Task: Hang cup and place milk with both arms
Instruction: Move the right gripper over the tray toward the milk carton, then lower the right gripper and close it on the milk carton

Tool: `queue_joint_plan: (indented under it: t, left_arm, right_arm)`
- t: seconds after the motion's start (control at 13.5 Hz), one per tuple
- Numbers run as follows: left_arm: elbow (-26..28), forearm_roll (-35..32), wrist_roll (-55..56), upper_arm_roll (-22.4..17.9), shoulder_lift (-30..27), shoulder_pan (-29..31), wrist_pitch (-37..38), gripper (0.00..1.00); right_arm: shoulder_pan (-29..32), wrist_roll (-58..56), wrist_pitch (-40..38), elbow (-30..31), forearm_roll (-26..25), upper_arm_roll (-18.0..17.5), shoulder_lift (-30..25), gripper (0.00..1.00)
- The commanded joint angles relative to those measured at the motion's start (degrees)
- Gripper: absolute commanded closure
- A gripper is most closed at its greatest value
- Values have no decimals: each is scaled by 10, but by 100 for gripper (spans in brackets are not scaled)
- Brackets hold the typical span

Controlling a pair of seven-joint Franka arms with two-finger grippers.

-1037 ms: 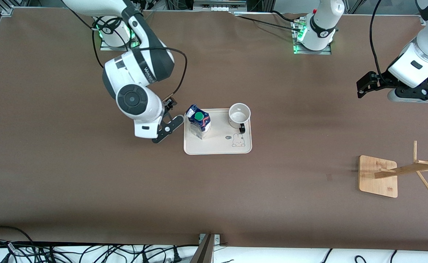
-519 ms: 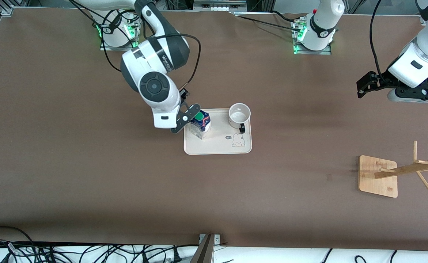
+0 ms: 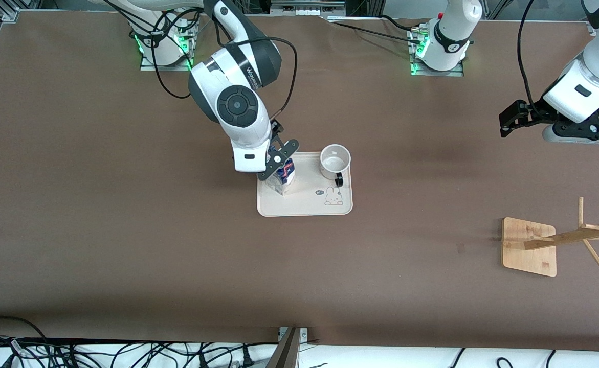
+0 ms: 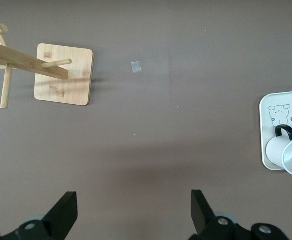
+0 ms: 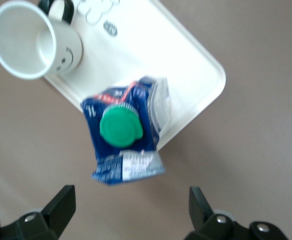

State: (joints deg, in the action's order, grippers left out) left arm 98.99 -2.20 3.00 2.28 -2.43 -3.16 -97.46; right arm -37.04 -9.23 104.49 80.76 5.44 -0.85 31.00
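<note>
The milk stands on a white tray, at the end toward the right arm. Its green cap shows in the right wrist view. The cup stands upright on the same tray toward the left arm's end, black handle toward the front camera; it also shows in the right wrist view. My right gripper is open and empty, hovering over the milk and hiding its top in the front view. My left gripper is open and empty, held over bare table at the left arm's end.
A wooden cup rack with angled pegs stands on a square base, nearer the front camera at the left arm's end; it also shows in the left wrist view. Brown table surrounds the tray.
My right arm has swung toward the tray, and its open gripper has moved from beside the tray to over the milk. The left arm has not moved.
</note>
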Motion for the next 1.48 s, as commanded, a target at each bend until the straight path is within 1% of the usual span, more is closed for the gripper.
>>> queue_joint_plan:
  t: [0.0, 0.07, 0.59, 1.04, 1.41]
  left_arm:
    - [-6, -10, -6, 4, 1, 3, 10, 0]
    - [-6, -10, -6, 4, 1, 3, 10, 0]
    - [-6, -10, -6, 4, 1, 3, 10, 0]
    - [-6, -10, -6, 4, 1, 3, 10, 0]
    - [-6, -10, -6, 4, 1, 3, 10, 0]
  right_arm:
    - [0, 4, 37, -2, 37, 0, 9, 0]
    - [0, 3, 44, -2, 43, 0, 10, 0]
    - [0, 2, 46, -1, 46, 0, 21, 0]
    - [-21, 3, 57, -2, 46, -1, 32, 0]
    - [-28, 1, 98, 0, 46, 0, 49, 0]
